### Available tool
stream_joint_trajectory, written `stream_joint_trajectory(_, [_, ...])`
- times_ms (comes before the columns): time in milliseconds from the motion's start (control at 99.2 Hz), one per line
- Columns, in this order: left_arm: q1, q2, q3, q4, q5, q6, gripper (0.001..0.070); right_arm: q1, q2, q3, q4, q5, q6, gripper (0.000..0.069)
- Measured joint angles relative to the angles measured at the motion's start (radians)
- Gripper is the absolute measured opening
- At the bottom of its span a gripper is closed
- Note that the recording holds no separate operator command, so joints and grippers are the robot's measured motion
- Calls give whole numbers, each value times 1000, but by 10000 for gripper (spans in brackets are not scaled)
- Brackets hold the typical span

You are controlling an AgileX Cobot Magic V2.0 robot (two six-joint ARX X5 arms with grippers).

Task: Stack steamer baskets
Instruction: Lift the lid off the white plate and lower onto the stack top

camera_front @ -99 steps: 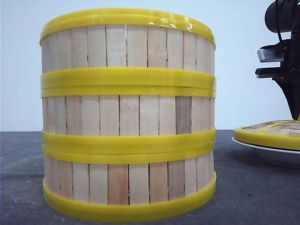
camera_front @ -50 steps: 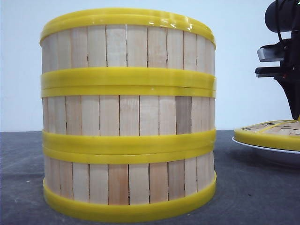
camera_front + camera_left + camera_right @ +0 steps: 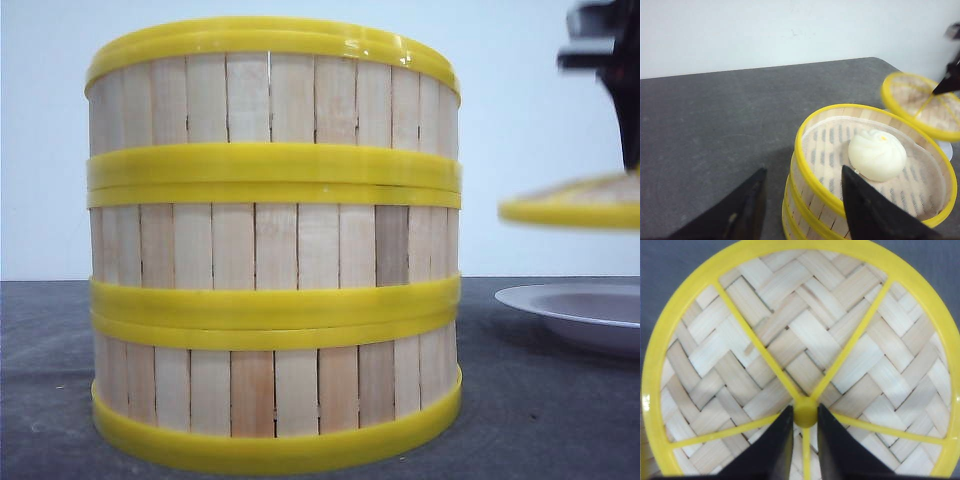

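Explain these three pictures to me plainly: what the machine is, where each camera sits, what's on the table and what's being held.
This is a two-armed robot; each arm ends in a two-fingered tool. The front view looks forward over the table. There three baskets stand stacked, beside a white plate. The other two views come from cameras on the wrists. The left wrist view shows the left tool open and empty beside the stack, with a white bun in the top basket. The right wrist view looks down on a woven lid; the right tool pinches its centre knob. In the front view the lid hangs above the plate.
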Motion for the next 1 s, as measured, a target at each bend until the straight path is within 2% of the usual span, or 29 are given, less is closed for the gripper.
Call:
stream_joint_trajectory(222, [0,0,0,2,0,0,275,79,-38,197,-127,-63,-22,53])
stream_joint_trajectory(434, [0,0,0,2,0,0,275,245,-37,364,-170,-118,-29,51])
stream_joint_trajectory(756, [0,0,0,2,0,0,275,552,14,381,-169,-106,-29,50])
stream_joint_trajectory(917, [0,0,0,2,0,0,275,662,68,381,-140,-33,-29,49])
stream_joint_trajectory(998, [0,0,0,2,0,0,275,699,89,381,-120,-30,-28,49])
